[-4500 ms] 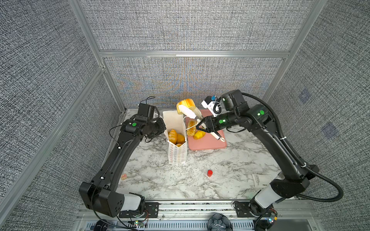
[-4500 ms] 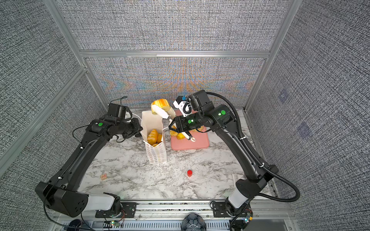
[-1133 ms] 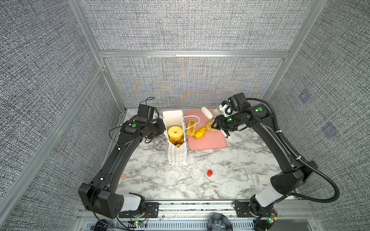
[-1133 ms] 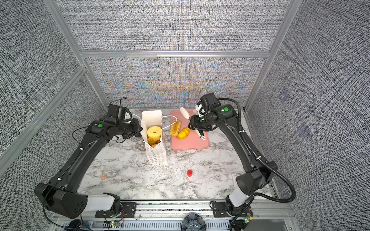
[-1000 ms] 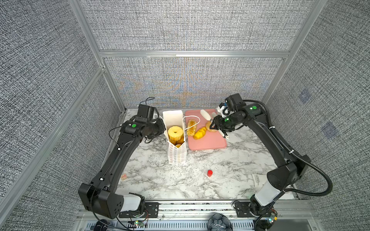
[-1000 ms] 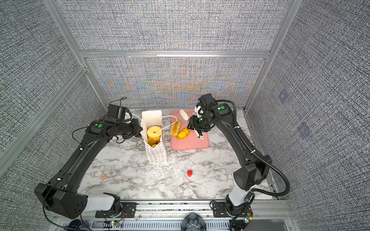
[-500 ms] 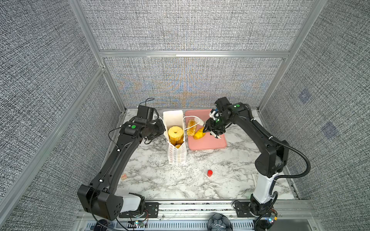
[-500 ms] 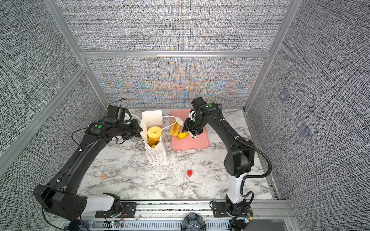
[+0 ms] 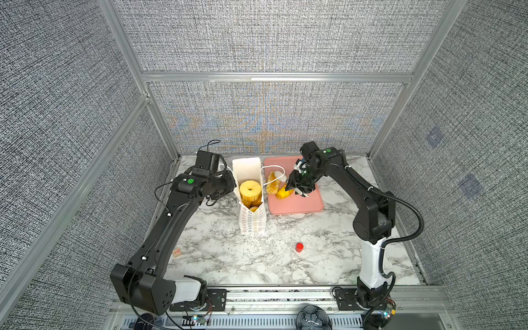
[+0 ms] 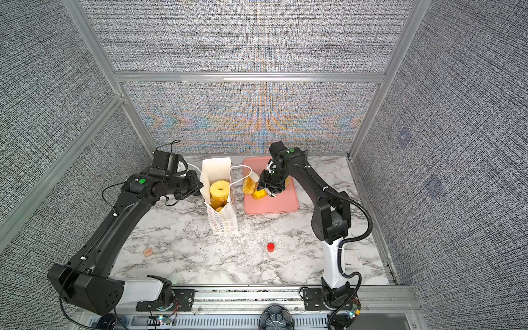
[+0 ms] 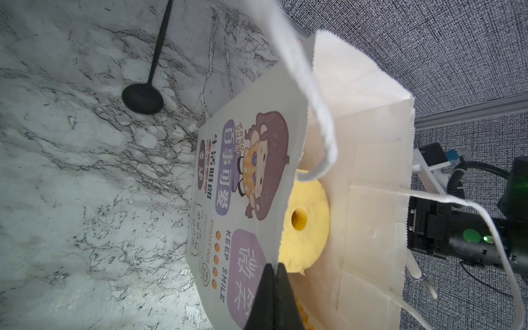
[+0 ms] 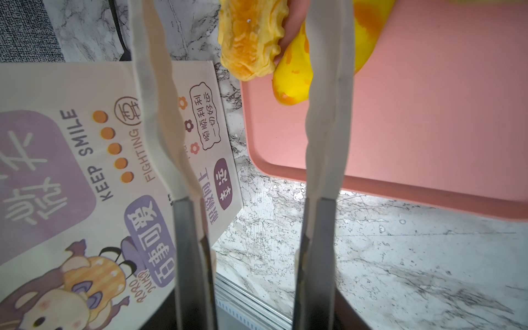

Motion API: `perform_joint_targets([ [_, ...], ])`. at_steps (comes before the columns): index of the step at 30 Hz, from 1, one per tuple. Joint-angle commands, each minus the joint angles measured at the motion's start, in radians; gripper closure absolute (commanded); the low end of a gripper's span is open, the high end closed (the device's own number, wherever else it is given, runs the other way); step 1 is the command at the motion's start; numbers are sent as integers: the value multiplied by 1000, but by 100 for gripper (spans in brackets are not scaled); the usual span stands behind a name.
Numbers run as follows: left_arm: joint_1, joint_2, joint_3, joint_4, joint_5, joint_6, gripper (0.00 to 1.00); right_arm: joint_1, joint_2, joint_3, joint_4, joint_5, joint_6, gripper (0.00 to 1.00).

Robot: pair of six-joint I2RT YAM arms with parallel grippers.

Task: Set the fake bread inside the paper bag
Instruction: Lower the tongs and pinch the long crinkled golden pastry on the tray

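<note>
Paper bag [image 9: 252, 222]: white, upright at the far middle of the surface [image 9: 228, 258], mouth open, just left of the tray. The narrow near side is printed with rows of small coloured rings.
Writing on the bag's broad sides: "KEEP SMILE" and "FIGHTING" beside a row of orange dots; "百事可爱" on a purple panel; "RORO" above a second small word, probably "JUMP". There is also a brown-and-yellow cartoon figure. The other small Chinese captions are too fine to vouch for.
Cord handle [image 9: 275, 171]: white; the right loop hangs out over the tray's left edge.
Ring cake [image 9: 251, 189]: pale yellow, flat in the bag's mouth with its hole showing; more orange bread lies under it.
Braided piece [image 9: 271, 183]: orange-brown, on the tray's far-left part, touching the long loaf.
Long loaf [image 9: 281, 195]: glossy yellow with orange patches, lying on the tray.
Tray [image 9: 300, 206]: flat pink rectangle on the far side of the surface.
Left fingers [image 11: 271, 278]: pressed together, pinching the rim of the bag's left broad side.
Right fingers [image 9: 295, 192]: parted, holding a pair of white tongs low over the tray's left part. One arm of the tongs lies across the long loaf, and the braided piece shows in the gap. No hold on any bread shows.
Red cylinder [image 9: 299, 247]: small, standing near right, well apart from the bag and tray.
Tan block [image 9: 177, 252]: tiny, near left.
Black spoon [image 11: 143, 98]: flat on the surface near the bag.
</note>
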State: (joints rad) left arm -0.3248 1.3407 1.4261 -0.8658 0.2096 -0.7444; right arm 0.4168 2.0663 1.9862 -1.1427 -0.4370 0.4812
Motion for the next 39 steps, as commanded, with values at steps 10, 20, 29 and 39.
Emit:
perform_joint_targets([
  [10, 1, 1, -2, 0, 2, -3, 96, 8, 89, 49, 24, -44, 33, 49],
  [20, 2, 0, -4, 2, 2, -6, 96, 17, 157, 126, 3, -36, 44, 51],
  [29, 0, 0, -10, 4, 1, -7, 96, 23, 201, 172, -5, -26, 62, 51],
  [39, 1, -2, -13, 8, 1, -10, 96, 26, 239, 215, -28, 9, 70, 51],
])
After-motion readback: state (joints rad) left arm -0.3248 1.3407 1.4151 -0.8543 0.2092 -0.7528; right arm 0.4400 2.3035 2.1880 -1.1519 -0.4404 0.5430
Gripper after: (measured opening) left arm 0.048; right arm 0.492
